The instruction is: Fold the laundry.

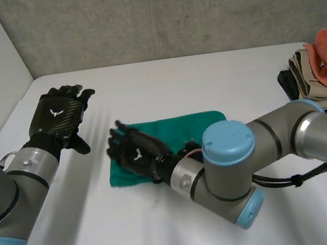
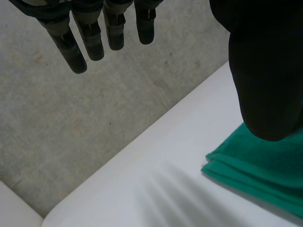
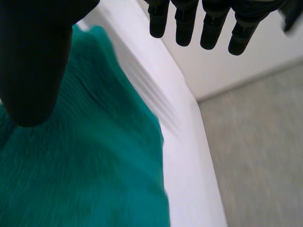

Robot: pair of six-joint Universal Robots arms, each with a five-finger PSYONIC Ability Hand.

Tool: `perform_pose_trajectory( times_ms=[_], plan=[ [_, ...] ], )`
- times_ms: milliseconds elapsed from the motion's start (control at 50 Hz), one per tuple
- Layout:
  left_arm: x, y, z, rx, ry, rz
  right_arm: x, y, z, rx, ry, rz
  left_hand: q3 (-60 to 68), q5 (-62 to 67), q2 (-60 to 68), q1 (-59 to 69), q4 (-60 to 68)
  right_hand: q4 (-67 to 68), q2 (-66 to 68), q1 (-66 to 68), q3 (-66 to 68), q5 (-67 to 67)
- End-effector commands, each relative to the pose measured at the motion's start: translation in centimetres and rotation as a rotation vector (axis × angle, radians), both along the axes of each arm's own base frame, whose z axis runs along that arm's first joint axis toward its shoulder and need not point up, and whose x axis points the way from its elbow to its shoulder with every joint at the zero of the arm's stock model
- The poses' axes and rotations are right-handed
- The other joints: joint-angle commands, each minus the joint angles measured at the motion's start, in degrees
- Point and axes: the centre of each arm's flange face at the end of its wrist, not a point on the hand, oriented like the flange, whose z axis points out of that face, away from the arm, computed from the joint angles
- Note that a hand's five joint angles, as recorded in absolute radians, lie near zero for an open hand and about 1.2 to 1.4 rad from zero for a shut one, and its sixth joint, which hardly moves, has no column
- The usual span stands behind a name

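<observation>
The folded green cloth (image 1: pixel 194 127) lies on the white table (image 1: pixel 123 229), the right hand (image 1: pixel 134 153) spread loosely over its end gripping nothing, the left hand (image 1: pixel 60 114) well clear of it with fingers straight and empty — a dragging palm could, I'd guess, rumple that fold.
</observation>
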Motion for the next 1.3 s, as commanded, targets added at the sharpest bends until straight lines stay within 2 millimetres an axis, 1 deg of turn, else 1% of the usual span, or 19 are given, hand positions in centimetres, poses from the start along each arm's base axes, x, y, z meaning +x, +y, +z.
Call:
perform_pose_trajectory(
  times_ms=[20,100,240,320,380,460,480,540,560,640,700,740,780,860,920,940,1020,1180,1300],
  plan=[
    [-2.6,-0.4,0.5,-0.051,0.015,-0.066,-4.5,-3.4,4.6,0.274,-0.183,-0.331,-2.1,-2.9,-1.9,-0.8,-1.7,-2.1,-2.0,-2.8,-1.9,-2.7],
    [-4.4,-0.4,0.2,-0.055,0.013,-0.110,-7.8,-4.7,5.8,0.461,-0.291,-0.469,-2.1,-2.9,-1.9,-0.8,-1.7,-2.1,-2.0,-2.8,-1.9,-2.7],
    [-6.9,0.5,-0.9,-0.038,0.008,-0.181,-12.6,-6.0,1.6,0.617,-0.154,-0.657,-2.1,-2.9,-1.9,-0.8,-1.7,-2.1,-2.0,-2.8,-1.9,-2.7],
    [-7.3,0.9,-1.2,-0.029,0.003,-0.195,-15.2,-7.7,-0.9,0.591,-0.044,-0.764,-2.1,-2.9,-1.9,-0.8,-1.7,67.3,67.4,66.5,67.4,66.7],
    [-7.3,1.0,-1.0,-0.030,0.004,-0.192,-16.3,-9.7,-0.2,0.459,-0.050,-0.842,-2.1,-2.9,-1.9,-0.8,-1.7,67.9,68.0,67.2,68.1,67.3],
    [-6.9,0.8,-0.5,-0.040,0.008,-0.164,-13.9,-10.8,4.1,0.198,-0.217,-0.781,-2.1,-2.9,-1.9,-0.8,-1.7,67.9,68.0,67.2,68.1,67.3],
    [-6.8,0.7,-0.3,-0.045,0.010,-0.155,-12.1,-9.7,6.8,0.126,-0.281,-0.700,-2.1,-2.9,-1.9,-0.8,-1.7,67.9,68.0,67.2,68.1,67.3],
    [-6.2,0.7,1.2,-0.082,0.026,-0.118,-8.8,-6.9,8.9,0.089,-0.318,-0.538,-2.1,-2.9,-1.9,-0.8,-1.7,67.9,68.0,67.2,68.1,67.3],
    [-6.0,0.7,1.7,-0.093,0.031,-0.107,-6.7,-5.0,8.2,0.108,-0.306,-0.428,-2.1,-2.9,-1.9,-0.8,-1.7,67.9,68.0,67.2,68.1,67.3],
    [-4.5,0.1,2.6,-0.112,0.040,-0.032,-2.7,-0.3,4.6,0.192,-0.217,-0.203,-2.1,-2.9,-1.9,-0.8,-1.7,67.9,68.0,67.2,68.1,67.3],
    [-3.2,-0.3,3.1,-0.119,0.046,0.026,-1.3,2.2,2.4,0.246,-0.160,-0.110,-2.1,-2.9,-1.9,-0.8,-1.7,67.9,68.0,67.2,68.1,67.3],
    [-2.6,-0.4,3.0,-0.115,0.048,0.051,-1.2,3.2,0.8,0.297,-0.102,-0.090,-2.1,-2.9,-1.9,-0.8,-1.7,27.5,27.5,26.7,27.6,26.8],
    [-2.6,-0.4,3.0,-0.110,0.055,0.057,-1.4,3.1,0.6,0.319,-0.077,-0.110,-2.1,-2.9,-1.9,-0.8,-1.7,7.8,7.9,7.0,8.0,7.2],
    [-2.7,-0.4,3.1,-0.102,0.085,0.054,-1.8,2.0,1.7,0.391,-0.102,-0.176,-2.1,-2.9,-1.9,-0.8,-1.7,-2.1,-2.0,-2.8,-1.9,-2.7],
    [-3.0,-0.5,3.5,-0.099,0.125,0.044,-3.7,-2.4,4.5,0.489,-0.273,-0.317,-2.1,-2.9,-1.9,-0.8,-1.7,-2.1,-2.0,-2.8,-1.9,-2.7],
    [-3.1,-0.6,3.6,-0.096,0.138,0.039,-5.0,-4.5,6.8,0.530,-0.384,-0.381,-2.1,-2.9,-1.9,-0.8,-1.7,-2.1,-2.0,-2.8,-1.9,-2.7],
    [-4.6,-0.5,3.9,-0.077,0.206,-0.011,-7.6,-7.7,9.8,0.625,-0.534,-0.483,-2.1,-2.9,-1.9,-0.8,-1.7,-2.1,-2.0,-2.8,-1.9,-2.7],
    [-10.5,0.9,-1.1,0.166,0.172,-0.163,-7.6,-9.5,6.6,0.780,-0.401,-0.597,-2.1,-2.9,-1.9,-0.8,-1.7,-2.1,-2.0,-2.8,-1.9,-2.7],
    [-11.3,0.9,-5.4,0.375,0.055,-0.132,-7.0,-9.8,3.7,0.866,-0.308,-0.621,-2.1,-2.9,-1.9,-0.8,-1.7,-2.1,-2.0,-2.8,-1.9,-2.7]
  ],
)
